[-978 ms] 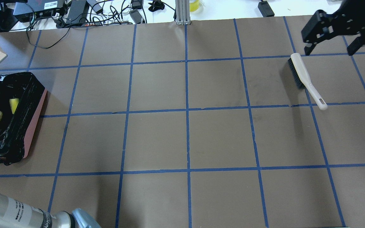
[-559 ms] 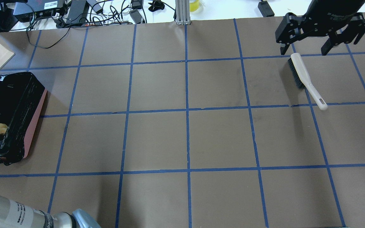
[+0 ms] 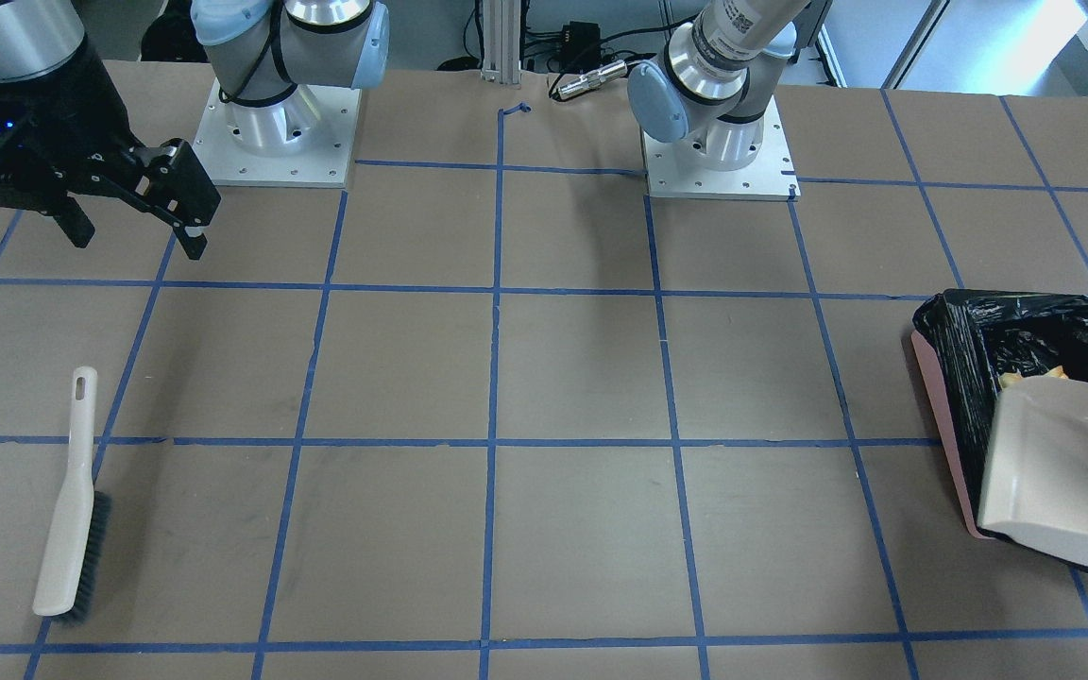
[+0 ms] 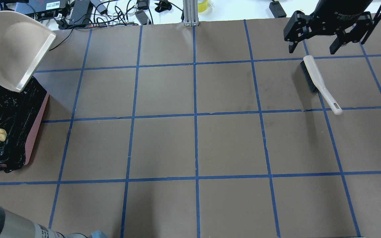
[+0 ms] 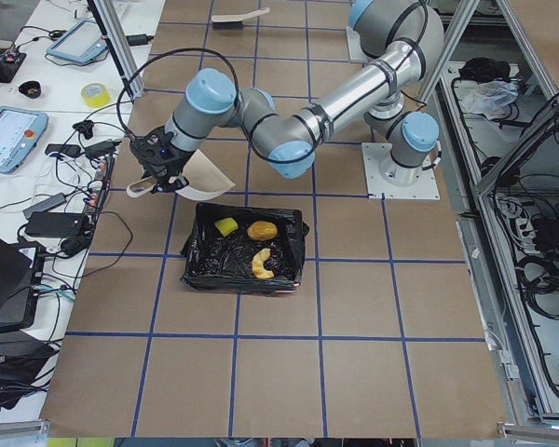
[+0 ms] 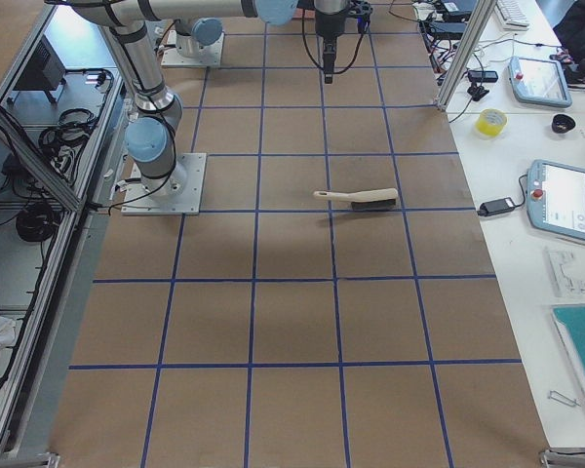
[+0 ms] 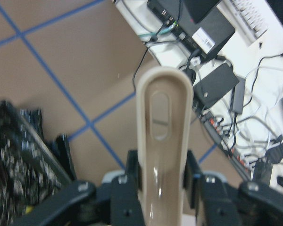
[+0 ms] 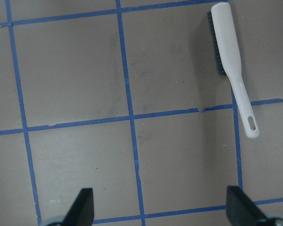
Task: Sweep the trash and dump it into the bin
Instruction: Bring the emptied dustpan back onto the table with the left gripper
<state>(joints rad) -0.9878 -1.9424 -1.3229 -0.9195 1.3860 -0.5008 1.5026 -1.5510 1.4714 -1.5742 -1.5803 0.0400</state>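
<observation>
Only the left-end view showed all three pieces inside the bin (image 5: 197,251): sponge (image 5: 225,225), lump (image 5: 262,230) and slice (image 5: 261,264). From overhead only the slice appeared, at the bin's robot-side end, and the front view hid much of the bin behind the dustpan (image 3: 1054,463). The left wrist view showed the left gripper (image 7: 160,176) clamped on the dustpan's handle, above the bin's other end. The right wrist view showed the right gripper (image 8: 161,209) spread wide and empty, well apart from the bin, near the brush (image 8: 228,42).
</observation>
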